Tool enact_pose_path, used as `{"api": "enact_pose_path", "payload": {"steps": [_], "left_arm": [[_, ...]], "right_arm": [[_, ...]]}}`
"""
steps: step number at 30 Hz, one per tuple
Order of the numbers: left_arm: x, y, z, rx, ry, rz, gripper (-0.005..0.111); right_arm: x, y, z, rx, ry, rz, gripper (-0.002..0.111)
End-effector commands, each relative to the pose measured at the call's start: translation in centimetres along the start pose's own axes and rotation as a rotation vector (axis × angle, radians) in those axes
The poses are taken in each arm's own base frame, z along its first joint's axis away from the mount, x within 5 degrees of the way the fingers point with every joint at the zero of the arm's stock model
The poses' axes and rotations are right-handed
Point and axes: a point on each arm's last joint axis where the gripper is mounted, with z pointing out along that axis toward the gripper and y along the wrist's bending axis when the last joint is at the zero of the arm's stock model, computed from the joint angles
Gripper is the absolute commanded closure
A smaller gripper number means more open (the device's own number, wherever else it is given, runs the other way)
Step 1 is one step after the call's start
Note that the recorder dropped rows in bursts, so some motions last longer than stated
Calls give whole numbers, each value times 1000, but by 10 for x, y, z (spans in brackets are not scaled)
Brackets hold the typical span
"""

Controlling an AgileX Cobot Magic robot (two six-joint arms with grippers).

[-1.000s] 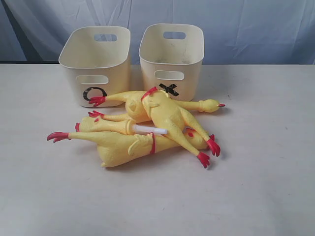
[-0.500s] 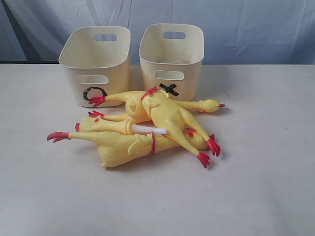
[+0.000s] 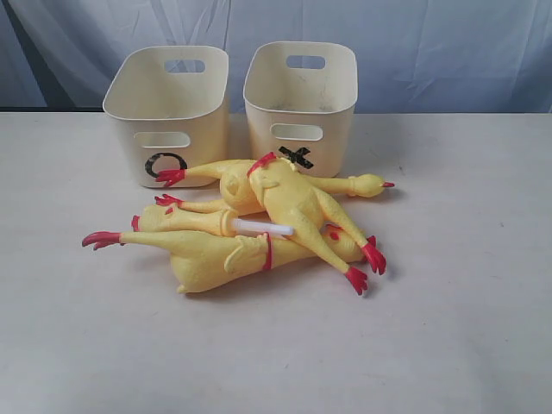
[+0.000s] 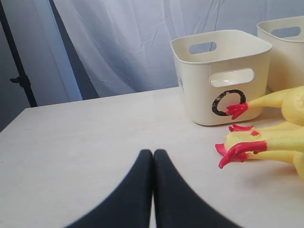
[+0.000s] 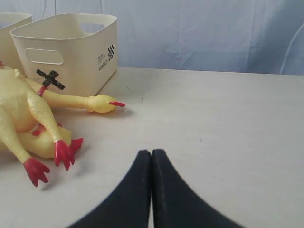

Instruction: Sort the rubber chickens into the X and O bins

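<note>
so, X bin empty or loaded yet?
Empty, as far as shows: nothing sticks out of the X bin, and the chickens lie piled on the table in front of it.

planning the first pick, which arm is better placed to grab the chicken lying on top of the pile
Probably the right. The top chicken lies with its red feet toward the right gripper, and nothing covers it. The left gripper faces only feet of lower chickens. Both are shut.
</note>
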Motion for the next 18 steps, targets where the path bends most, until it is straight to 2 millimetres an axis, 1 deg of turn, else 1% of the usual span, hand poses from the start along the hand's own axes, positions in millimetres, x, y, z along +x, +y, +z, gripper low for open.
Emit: {"api": "enact_pose_path", "payload": {"steps": [1,6,11,13,14,15,16,18], "left_arm": [[1,-1,0,7,-6,-4,106],[1,0,0,6,-6,-1,106],[1,2,0,-17,-9,107,106],[0,2,0,-16,-11,101,106],[-1,1,0,-12,-21,73,106],[-5,0,0,-1,-66,-41,106],[-7,0,0,5,-94,-114,106],[-11,0,-1,11,-137,-212,106]], "right_arm": [[-2,0,-1,-3,-17,-3,109],[-2,0,-1,-3,-17,-3,109],[-2,0,-1,-3,-17,-3,109],[-2,0,-1,-3,-17,-3,109],[-2,0,-1,-3,-17,-3,109],[-2,0,-1,-3,-17,-3,109],[-2,0,-1,-3,-17,-3,109],[-2,0,-1,-3,-17,-3,109]]}}
